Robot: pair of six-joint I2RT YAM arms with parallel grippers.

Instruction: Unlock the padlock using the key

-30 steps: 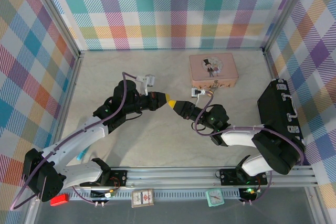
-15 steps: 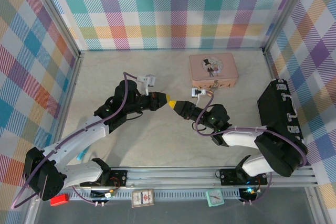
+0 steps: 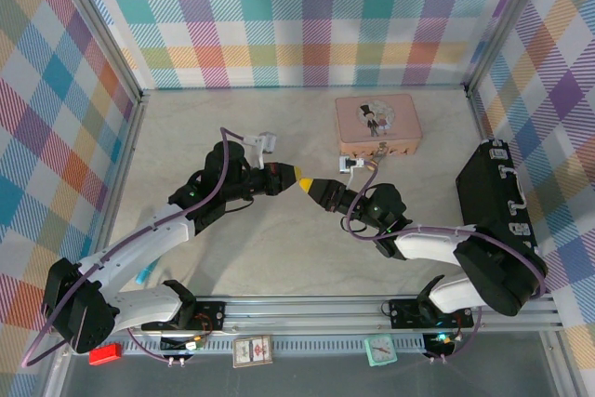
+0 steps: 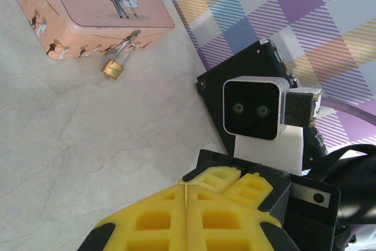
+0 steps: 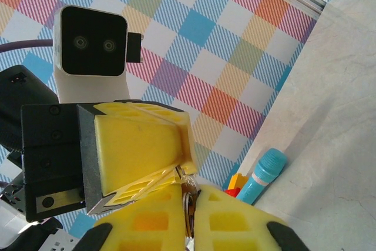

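Clamping the thin dark metal key (image 5: 188, 205), the right tool (image 3: 312, 184) touches tips with the clenched left tool (image 3: 300, 177).

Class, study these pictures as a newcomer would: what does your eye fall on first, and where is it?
The left gripper and right gripper meet yellow tip to yellow tip at mid-table, the right one shut on the key, a thin metal sliver. Beyond them, the pink tin sits near the back wall, the padlock hooked to its front clasp.
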